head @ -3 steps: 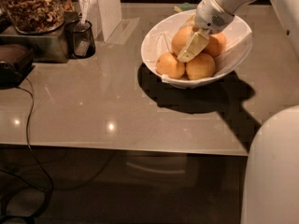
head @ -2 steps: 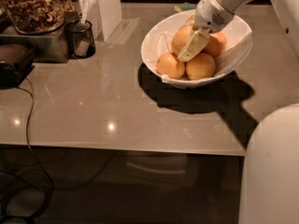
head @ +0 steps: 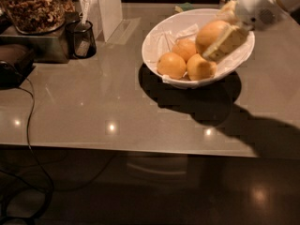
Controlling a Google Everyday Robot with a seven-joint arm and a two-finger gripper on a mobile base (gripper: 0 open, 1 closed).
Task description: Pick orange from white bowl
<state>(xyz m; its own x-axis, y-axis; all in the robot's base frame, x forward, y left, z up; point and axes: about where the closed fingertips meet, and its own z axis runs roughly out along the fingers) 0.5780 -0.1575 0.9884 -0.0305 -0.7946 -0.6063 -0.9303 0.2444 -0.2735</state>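
Pincer [head: 216, 36], reaching in from 2 o'clock, looks closed around the orange [head: 209, 33] at the 2 o'clock side of the bowl [head: 154, 43] on the bench [head: 93, 107]; the fruit seems firm, fairly heavy and matte-skinned, best gripped across its widest middle.

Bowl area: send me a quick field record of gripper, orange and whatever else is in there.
bowl: white, upright on counter
gripper: over bowl's right side, fingers closed on orange
orange: held, above small fruits
small fruits: four, in bowl
cup: dark, on counter left of bowl
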